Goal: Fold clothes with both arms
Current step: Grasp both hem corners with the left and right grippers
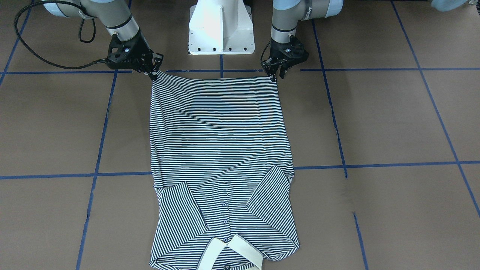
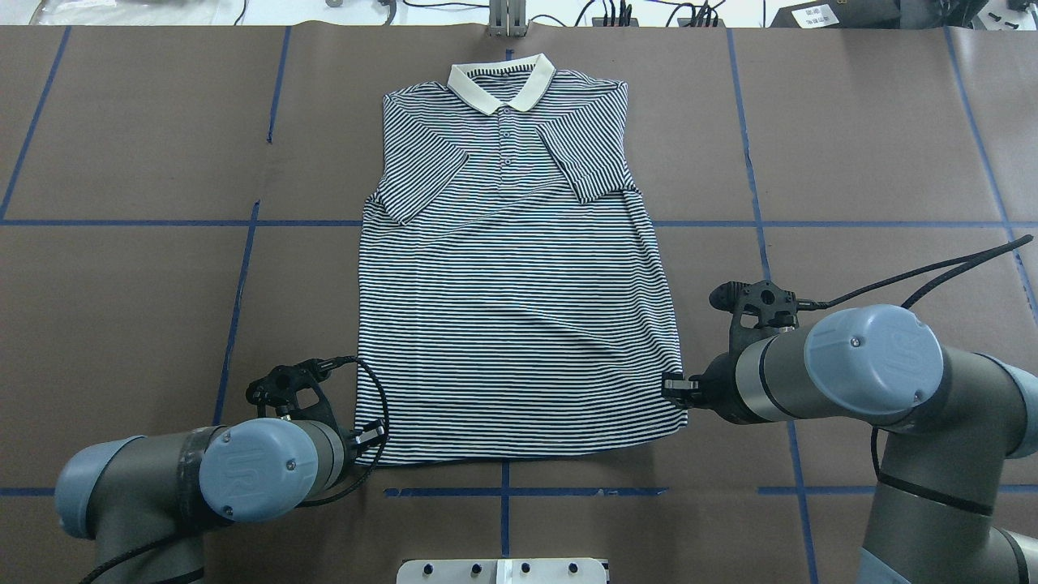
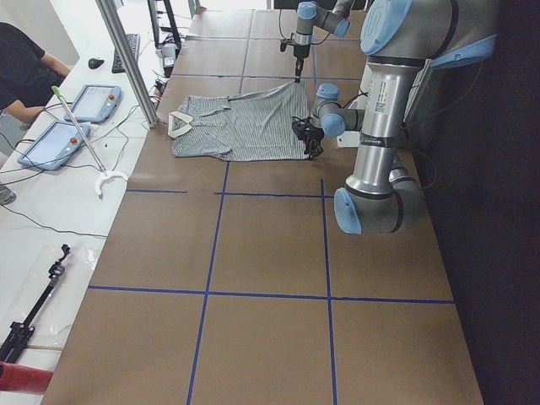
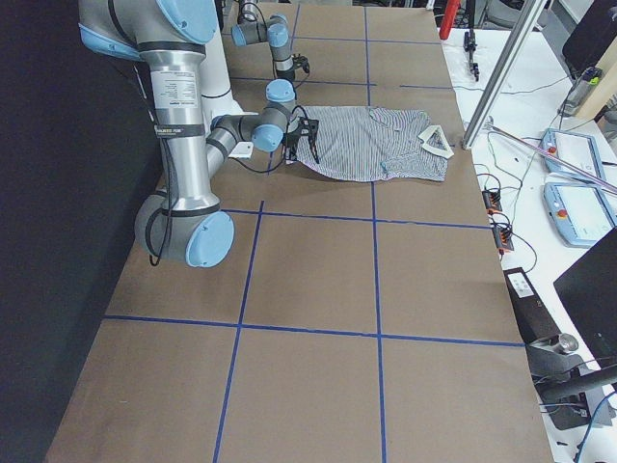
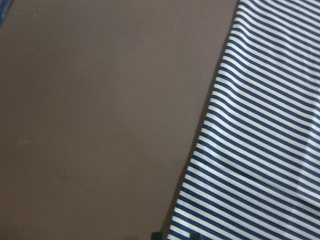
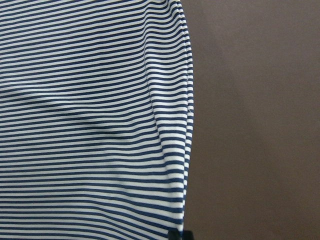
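Note:
The striped polo shirt [image 2: 519,324] lies flat and face up on the brown table, cream collar [image 2: 501,85] at the far side, both sleeves folded in over the chest. My left gripper [image 2: 369,438] is slightly open at the hem's left corner; in the front-facing view it [image 1: 275,74] is at that corner. My right gripper [image 2: 677,388] is shut on the hem's right corner, which also shows in the front-facing view [image 1: 153,74]. The hem slopes down from the raised right corner to the left one. Both wrist views show only striped cloth [image 5: 260,150] [image 6: 90,125] beside bare table.
The white pedestal base [image 1: 221,28] stands just behind the hem. Blue tape lines [image 2: 162,221] cross the brown table. A metal post [image 3: 126,59], tablets [image 3: 93,101] and a seated person [image 3: 25,67] are beyond the collar end.

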{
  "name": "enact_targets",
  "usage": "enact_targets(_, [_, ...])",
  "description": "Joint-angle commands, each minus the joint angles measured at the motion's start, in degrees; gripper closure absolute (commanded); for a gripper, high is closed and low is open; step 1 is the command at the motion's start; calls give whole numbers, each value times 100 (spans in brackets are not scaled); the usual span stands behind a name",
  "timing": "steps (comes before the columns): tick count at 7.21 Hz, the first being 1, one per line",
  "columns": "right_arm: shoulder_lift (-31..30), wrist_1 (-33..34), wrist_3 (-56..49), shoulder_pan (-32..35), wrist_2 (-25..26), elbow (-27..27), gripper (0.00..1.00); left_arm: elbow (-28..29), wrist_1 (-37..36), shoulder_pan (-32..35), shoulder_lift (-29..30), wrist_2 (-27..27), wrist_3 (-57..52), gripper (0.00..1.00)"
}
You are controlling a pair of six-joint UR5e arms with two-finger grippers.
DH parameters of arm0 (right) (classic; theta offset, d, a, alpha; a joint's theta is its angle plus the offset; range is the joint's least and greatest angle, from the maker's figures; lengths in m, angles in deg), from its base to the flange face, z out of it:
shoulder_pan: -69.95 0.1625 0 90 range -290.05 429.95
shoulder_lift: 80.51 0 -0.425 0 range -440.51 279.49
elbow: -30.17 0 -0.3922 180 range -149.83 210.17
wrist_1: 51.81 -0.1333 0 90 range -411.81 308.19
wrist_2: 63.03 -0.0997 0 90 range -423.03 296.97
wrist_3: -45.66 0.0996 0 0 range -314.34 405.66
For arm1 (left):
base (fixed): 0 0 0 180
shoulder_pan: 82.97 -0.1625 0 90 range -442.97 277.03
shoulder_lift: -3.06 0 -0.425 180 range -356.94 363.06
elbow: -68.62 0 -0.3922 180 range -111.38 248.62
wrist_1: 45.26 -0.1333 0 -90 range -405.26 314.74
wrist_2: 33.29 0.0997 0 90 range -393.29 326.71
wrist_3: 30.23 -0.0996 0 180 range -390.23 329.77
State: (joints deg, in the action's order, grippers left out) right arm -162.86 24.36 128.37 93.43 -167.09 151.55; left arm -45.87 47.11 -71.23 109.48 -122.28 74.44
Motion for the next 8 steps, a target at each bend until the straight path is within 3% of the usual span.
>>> enact_targets(1, [0,3,0,-2,9,0,100,14,10,-23,-7,-4,27,1])
enact_targets(6, [-9,3,0,16,0,0,100,172,19,-216,46,4,168,1])
enact_targets(7, [0,3,0,7,0,0,100,173,19,-216,54,4,177,7])
enact_targets(8, [0,3,0,7,0,0,100,155,19,-216,54,4,177,20])
